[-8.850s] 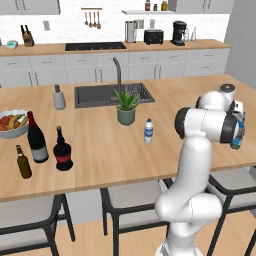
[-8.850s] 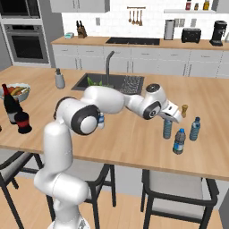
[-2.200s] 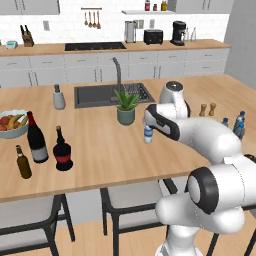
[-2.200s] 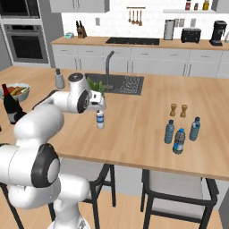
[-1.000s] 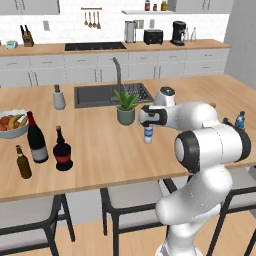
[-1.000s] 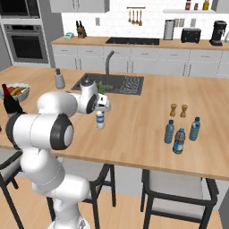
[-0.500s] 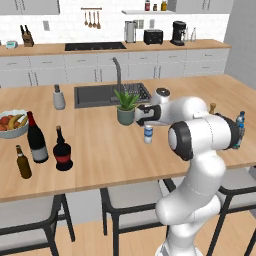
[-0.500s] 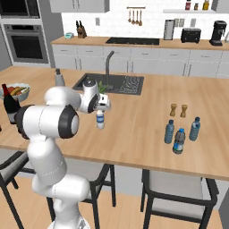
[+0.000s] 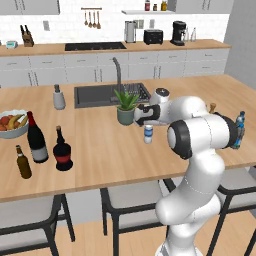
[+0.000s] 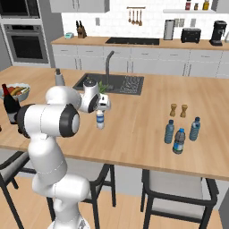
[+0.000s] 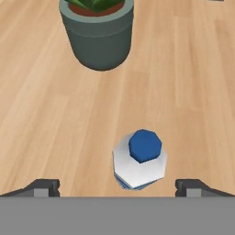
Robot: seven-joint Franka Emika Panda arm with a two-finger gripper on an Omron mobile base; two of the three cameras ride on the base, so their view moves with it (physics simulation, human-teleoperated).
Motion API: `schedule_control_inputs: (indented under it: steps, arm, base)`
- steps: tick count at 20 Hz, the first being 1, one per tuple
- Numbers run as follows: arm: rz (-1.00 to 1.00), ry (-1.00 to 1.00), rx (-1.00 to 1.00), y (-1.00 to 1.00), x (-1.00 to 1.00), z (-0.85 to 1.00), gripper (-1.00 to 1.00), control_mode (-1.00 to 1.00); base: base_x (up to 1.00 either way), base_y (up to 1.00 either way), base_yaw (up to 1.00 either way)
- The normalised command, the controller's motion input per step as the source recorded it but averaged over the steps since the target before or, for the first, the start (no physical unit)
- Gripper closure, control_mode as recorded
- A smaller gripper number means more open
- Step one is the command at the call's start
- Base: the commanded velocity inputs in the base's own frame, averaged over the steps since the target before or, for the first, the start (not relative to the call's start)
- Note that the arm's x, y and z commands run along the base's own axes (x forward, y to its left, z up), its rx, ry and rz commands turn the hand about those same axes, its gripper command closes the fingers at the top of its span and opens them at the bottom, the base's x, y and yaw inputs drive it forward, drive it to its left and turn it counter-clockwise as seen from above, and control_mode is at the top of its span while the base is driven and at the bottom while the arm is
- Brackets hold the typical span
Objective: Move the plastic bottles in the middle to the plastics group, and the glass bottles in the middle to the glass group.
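Note:
A small white plastic bottle [image 11: 140,160] with a blue cap and a blue label stands upright mid-counter [image 9: 148,134] [image 10: 100,120]. My gripper [image 11: 118,188] [image 9: 142,116] [image 10: 103,105] hovers just above it, open, the fingertips [image 11: 43,187] wide on either side of the cap and holding nothing. At the far right stands the plastics group, a bottle with a dark blue label [image 10: 179,141], with two more clear bottles [image 10: 169,132] [image 10: 194,129] beside it. On the left, a squat dark glass bottle [image 9: 63,150] stands next to the tall wine bottle [image 9: 36,140] and the brown beer bottle [image 9: 22,162].
A potted plant [image 9: 126,107] [image 11: 98,34] stands close behind the bottle, in front of the sink [image 9: 100,95]. A fruit bowl [image 9: 11,122] sits at the far left. Salt and pepper shakers [image 10: 178,110] stand behind the right-hand bottles. Stools stand under the counter's front edge.
The arm's elbow has swung in toward the hand. My gripper has come over from the right and is now open above the white bottle, which has not moved.

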Motion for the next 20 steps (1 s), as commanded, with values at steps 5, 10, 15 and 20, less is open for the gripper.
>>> schedule_control_inputs:
  steps: [5,10,15,20]
  arm:
    - [0.0,-0.01,0.0,-0.01,-0.01,0.04,-1.0,-1.0]
    - [-0.01,-0.1,0.0,0.0,-0.1,0.11,-1.0,-1.0]
    - [-0.06,-0.03,0.0,-0.07,0.0,0.0,-1.0,-1.0]
    - [-0.04,0.01,0.0,-0.03,0.02,-0.01,-1.0,-1.0]
  base:
    - [0.0,0.0,0.0]
    - [0.0,0.0,0.0]
    - [0.0,0.0,0.0]
    - [0.0,0.0,0.0]
